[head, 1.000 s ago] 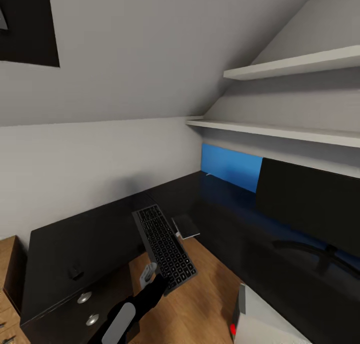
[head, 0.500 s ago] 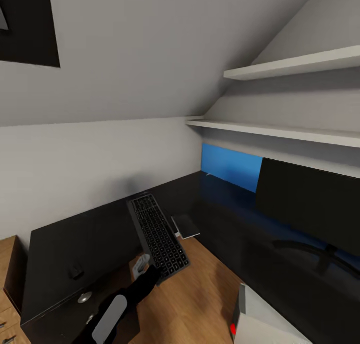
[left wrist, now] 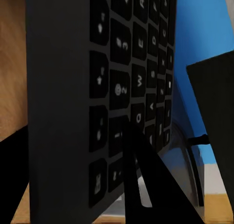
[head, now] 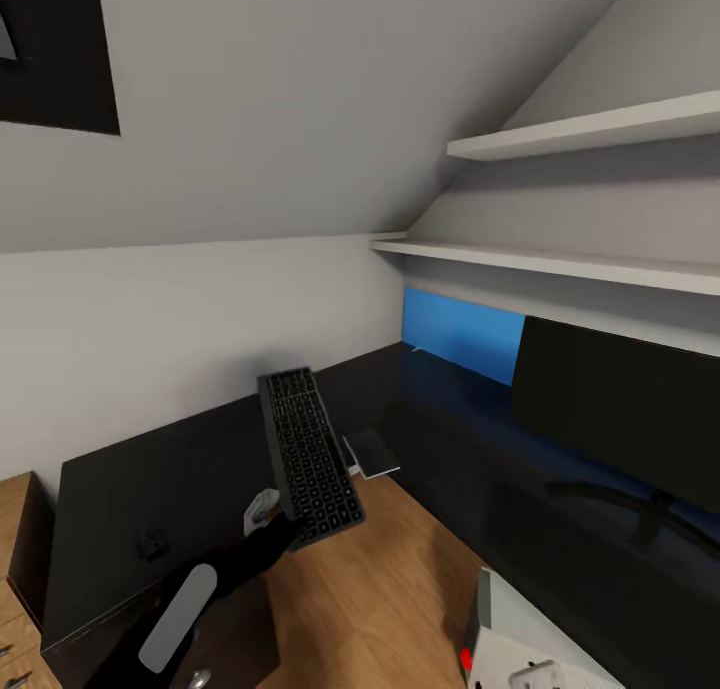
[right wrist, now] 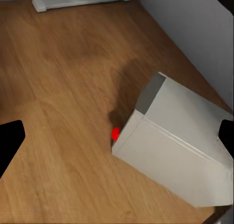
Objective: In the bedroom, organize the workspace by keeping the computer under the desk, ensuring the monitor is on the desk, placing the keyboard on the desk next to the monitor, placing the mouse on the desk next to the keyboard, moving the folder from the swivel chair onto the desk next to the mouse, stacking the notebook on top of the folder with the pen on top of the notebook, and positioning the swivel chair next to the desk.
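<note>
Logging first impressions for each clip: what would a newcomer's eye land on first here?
The keyboard, held up in the air by its near end in the left gripper, over the desk edge and wooden floor. Next, the wide black monitor on the desk at right, and the light grey computer on the floor beneath the open right gripper.

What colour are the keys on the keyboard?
Black keys on a grey keyboard; the left wrist view shows them best.

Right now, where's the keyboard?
Head view, left of centre: the slim silver-grey keyboard with black keys is held in the air by the left end effector at its near end, above the glossy black desk's inner edge, left of the small dark notebook.
</note>
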Tool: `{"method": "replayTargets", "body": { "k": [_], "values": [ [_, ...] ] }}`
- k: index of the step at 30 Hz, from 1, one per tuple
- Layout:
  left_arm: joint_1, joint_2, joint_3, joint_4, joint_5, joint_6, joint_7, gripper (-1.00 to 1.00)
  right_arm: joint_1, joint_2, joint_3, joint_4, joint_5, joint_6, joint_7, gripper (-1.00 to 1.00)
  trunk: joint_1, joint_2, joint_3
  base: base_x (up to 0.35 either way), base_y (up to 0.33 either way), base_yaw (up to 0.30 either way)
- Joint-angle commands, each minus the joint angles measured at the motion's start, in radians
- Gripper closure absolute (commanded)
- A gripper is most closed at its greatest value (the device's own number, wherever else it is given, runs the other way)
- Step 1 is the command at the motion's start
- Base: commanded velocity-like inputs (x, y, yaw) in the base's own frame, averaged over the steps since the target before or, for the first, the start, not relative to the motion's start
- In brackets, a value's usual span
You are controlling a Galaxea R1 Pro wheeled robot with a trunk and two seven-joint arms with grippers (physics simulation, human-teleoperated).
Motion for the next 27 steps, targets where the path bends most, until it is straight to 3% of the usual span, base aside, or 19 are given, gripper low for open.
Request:
{"method": "replayTargets", "body": {
  "k": [1,3,8,12,14,15,20,22,27],
  "values": [
    [-0.001,0.009,-0.001,-0.009,0.004,0.017,-0.001,1.0,-0.002,0.0,0.002,-0.047,0.007,0.044,-0.007,-1.0,0.0,-0.001,-0.001,0.0,0.0,0.0],
    [-0.001,0.03,-0.001,-0.045,0.004,0.071,0.002,1.0,-0.006,0.001,0.002,-0.154,-0.03,0.155,-0.005,-1.0,0.0,-0.001,-0.001,0.0,0.0,0.0],
    [0.0,0.092,-0.001,-0.09,0.004,0.163,0.007,1.0,-0.049,-0.001,0.0,-0.316,-0.123,0.331,-0.003,-1.0,0.0,-0.001,-0.001,0.0,0.0,0.0],
    [0.0,0.141,-0.002,-0.129,0.004,0.209,0.007,1.0,-0.105,-0.001,-0.007,-0.37,-0.145,0.413,-0.003,-1.0,0.0,-0.001,-0.001,0.0,0.0,0.0],
    [0.0,0.171,-0.003,-0.145,0.005,0.222,0.006,1.0,-0.16,-0.001,-0.013,-0.381,-0.171,0.446,-0.003,-1.0,0.0,-0.001,-0.001,0.0,0.0,0.0],
    [0.0,0.177,-0.003,-0.147,0.005,0.224,0.006,1.0,-0.173,-0.001,-0.014,-0.382,-0.184,0.454,-0.003,-1.0,0.0,-0.001,-0.001,0.0,0.0,0.0],
    [0.0,0.213,-0.007,-0.161,0.004,0.242,0.005,1.0,-0.268,-0.004,-0.021,-0.387,-0.343,0.528,0.0,-1.0,0.0,-0.001,-0.001,0.0,0.0,0.0],
    [0.0,0.222,-0.009,-0.196,0.004,0.316,0.005,1.0,-0.296,-0.015,-0.021,-0.388,-0.404,0.548,0.005,-1.0,0.0,-0.001,-0.001,0.0,0.0,0.0],
    [-0.001,0.226,-0.009,-0.222,0.003,0.434,0.005,1.0,-0.316,-0.025,-0.022,-0.402,-0.502,0.582,0.062,-1.0,0.0,-0.001,-0.001,0.0,0.0,0.0]
  ]
}}
